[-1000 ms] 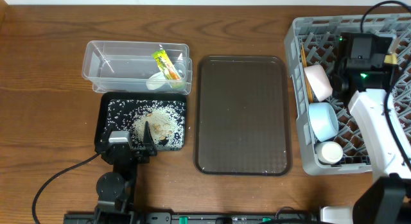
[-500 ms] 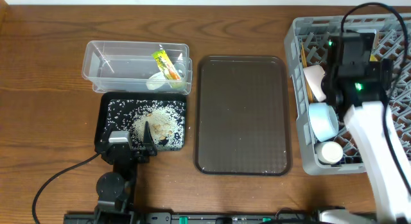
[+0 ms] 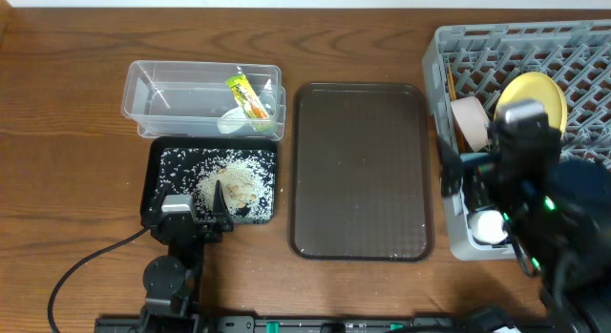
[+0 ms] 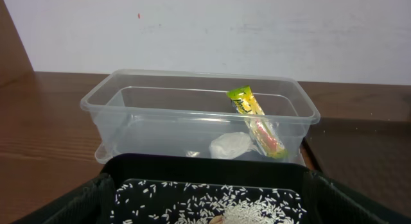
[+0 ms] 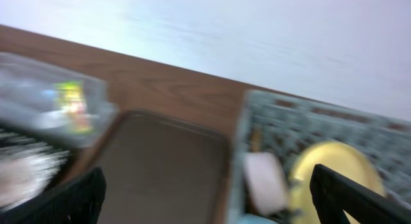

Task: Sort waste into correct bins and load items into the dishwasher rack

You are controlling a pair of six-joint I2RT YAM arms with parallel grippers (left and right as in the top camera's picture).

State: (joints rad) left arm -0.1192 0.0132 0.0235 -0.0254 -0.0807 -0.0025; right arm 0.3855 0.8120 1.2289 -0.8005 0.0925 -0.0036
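Whereas the left gripper (image 3: 198,207), spread wide and empty, sits over the shallow black rectangular tray (image 3: 153,185) far left, the right gripper (image 5: 205,179), likewise spread and empty, is nearer the round yellow plate (image 3: 532,99), which stands upright in the large grey lattice dishwasher rack (image 3: 573,42), just beyond it.

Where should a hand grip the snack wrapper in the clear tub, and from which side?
Pinch the snack wrapper at its green upper end, across its narrow width, coming down from above. It seems to lean with that end raised, and the walls of the clear tub block a sideways approach. The white scrap lies by its lower end.
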